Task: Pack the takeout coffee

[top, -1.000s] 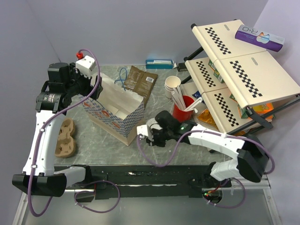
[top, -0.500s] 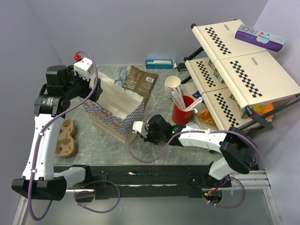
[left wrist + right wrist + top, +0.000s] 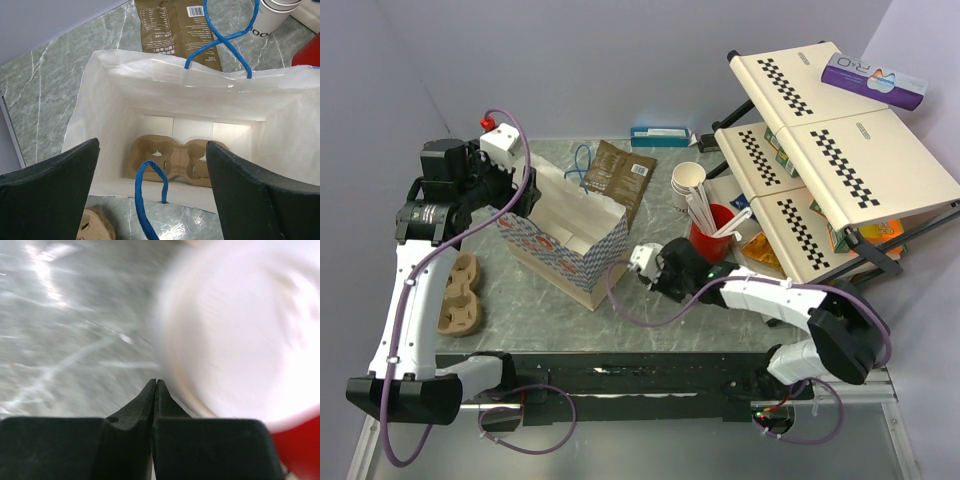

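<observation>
While the left end effector [image 3: 151, 150] hung released above the bag [image 3: 115, 100], the right end effector [image 3: 156, 382], clenched empty beside the takeout coffee [image 3: 240, 340], likely required opening to grasp it.

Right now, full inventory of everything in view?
paper bag: one, white inside, blue handles, centre-left
carrier in bag: one, brown, at bottom
carrier on table: one, brown, left of bag
pouch: one, brown, behind bag
lidless cups: one stack, cream, right of pouch
red cup: one, holds white sticks, right of bag
white round thing: one, blurred, beside red cup, unidentifiable
blue box: one, back edge
rack: one, cream, checkered, far right
purple box: one, atop rack
left gripper: open, over bag
right gripper: shut, empty
</observation>
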{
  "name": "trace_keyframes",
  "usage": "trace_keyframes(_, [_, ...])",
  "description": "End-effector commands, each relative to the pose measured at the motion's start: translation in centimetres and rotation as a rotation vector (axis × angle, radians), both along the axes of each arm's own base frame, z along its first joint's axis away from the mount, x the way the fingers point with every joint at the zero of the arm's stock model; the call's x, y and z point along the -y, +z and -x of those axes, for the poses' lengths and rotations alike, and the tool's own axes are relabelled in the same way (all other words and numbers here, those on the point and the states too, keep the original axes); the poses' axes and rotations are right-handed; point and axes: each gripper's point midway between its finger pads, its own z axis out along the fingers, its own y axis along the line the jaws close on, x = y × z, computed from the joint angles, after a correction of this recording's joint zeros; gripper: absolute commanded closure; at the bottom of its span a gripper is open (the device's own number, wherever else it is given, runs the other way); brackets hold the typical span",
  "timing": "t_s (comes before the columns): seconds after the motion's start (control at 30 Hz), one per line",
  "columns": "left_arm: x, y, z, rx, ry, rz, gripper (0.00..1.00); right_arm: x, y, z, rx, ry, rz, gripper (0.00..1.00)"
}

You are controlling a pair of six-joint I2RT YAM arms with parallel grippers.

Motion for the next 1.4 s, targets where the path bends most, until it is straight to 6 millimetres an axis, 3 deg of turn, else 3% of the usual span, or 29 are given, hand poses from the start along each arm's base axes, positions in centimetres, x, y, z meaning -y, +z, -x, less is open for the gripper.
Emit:
trace_keyframes(0.0, [0.4,1.2,0.0,0.032,-0.011,0.036,0.06,2.3,1.8,-0.1,-0.092,-0.097,-0.022,1.0])
trace_keyframes(0.1, [0.6,1.2,0.2,0.033,-0.023,0.043,0.06,4.0,2.9,1.6,-0.196,-0.105,0.006,1.0])
trace_keyframes(0.13, [0.7,1.3,0.4,0.035,-0.025,0.049,0.06,4.6,3.7,1.7,-0.204,-0.125,0.0,0.93])
trace_keyframes(0.17, [0.8,1.4,0.5,0.037,-0.031,0.054,0.06,4.1,5.3,1.7,-0.225,-0.144,-0.038,0.81])
trace_keyframes(0.23, [1.0,1.5,0.4,0.04,-0.034,0.067,0.06,4.4,7.0,2.6,-0.278,-0.183,-0.048,0.45])
trace_keyframes(0.27, [1.1,1.7,0.3,0.042,-0.034,0.071,0.06,3.4,9.5,2.2,-0.283,-0.197,-0.111,0.38])
trace_keyframes(0.3, [1.2,2.0,0.4,0.05,-0.04,0.077,0.06,3.2,10.6,2.4,-0.294,-0.208,-0.13,0.29])
trace_keyframes(0.33, [1.2,2.3,0.2,0.055,-0.037,0.085,0.06,2.8,11.7,2.0,-0.287,-0.23,-0.152,0.02])
trace_keyframes(0.37, [1.3,2.4,0.1,0.058,-0.04,0.087,0.06,2.1,14.1,1.1,-0.275,-0.29,-0.208,0.01])
trace_keyframes(0.43, [1.3,2.9,0.0,0.068,-0.038,0.093,0.06,2.1,14.4,-0.4,-0.283,-0.401,-0.194,0.0])
trace_keyframes(0.47, [1.4,3.0,0.0,0.068,-0.04,0.095,0.06,1.4,15.8,-1.1,-0.276,-0.42,-0.234,0.0])
trace_keyframes(0.53, [1.4,3.5,-0.2,0.075,-0.04,0.102,0.06,0.5,15.6,-2.3,-0.298,-0.48,-0.242,0.0])
trace_keyframes(0.57, [1.4,3.6,-0.1,0.074,-0.04,0.105,0.06,-0.3,16.5,-2.9,-0.314,-0.527,-0.278,0.0])
trace_keyframes(0.6, [1.4,3.9,-0.1,0.079,-0.041,0.102,0.06,-1.0,15.8,-3.6,-0.329,-0.559,-0.259,0.0])
trace_keyframes(0.67, [1.2,4.3,-0.1,0.085,-0.033,0.095,0.05,-1.0,16.5,-5.0,-0.308,-0.699,-0.266,0.0])
trace_keyframes(0.93, [0.6,4.3,0.4,0.089,-0.013,0.059,0.05,-1.9,14.1,-6.1,-0.36,-0.849,-0.187,0.02])
trace_keyframes(1.37, [-0.2,2.9,1.2,0.072,0.011,0.029,0.05,-2.4,10.1,-5.9,-0.434,-0.883,-0.102,0.02])
